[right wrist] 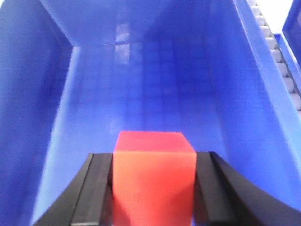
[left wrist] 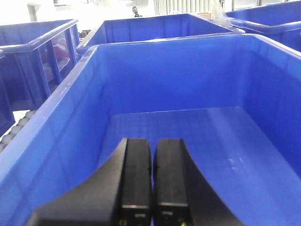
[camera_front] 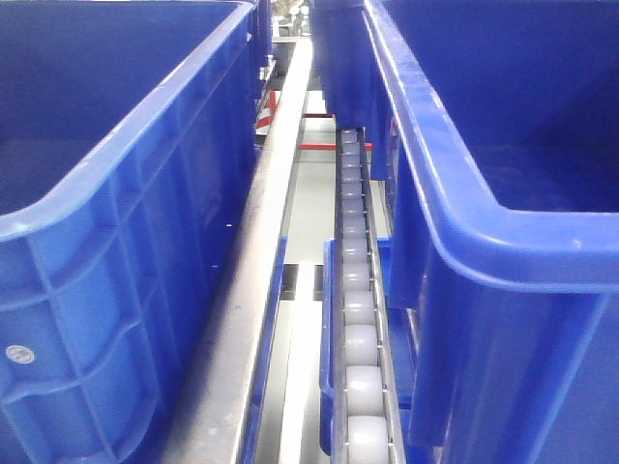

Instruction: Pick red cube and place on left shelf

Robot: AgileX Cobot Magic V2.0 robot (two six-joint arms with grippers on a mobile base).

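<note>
Right wrist-mounted view alone shows right claw point(right wrist: 154, 190) gripping red cube point(right wrist: 154, 169).

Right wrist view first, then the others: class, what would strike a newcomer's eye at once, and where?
The red cube, bright against a blue bin, sits clamped in the right gripper in the right wrist view. In the left wrist view the left gripper is shut on nothing over a second bin. The front view shows a roller track running between two tall bins.
</note>
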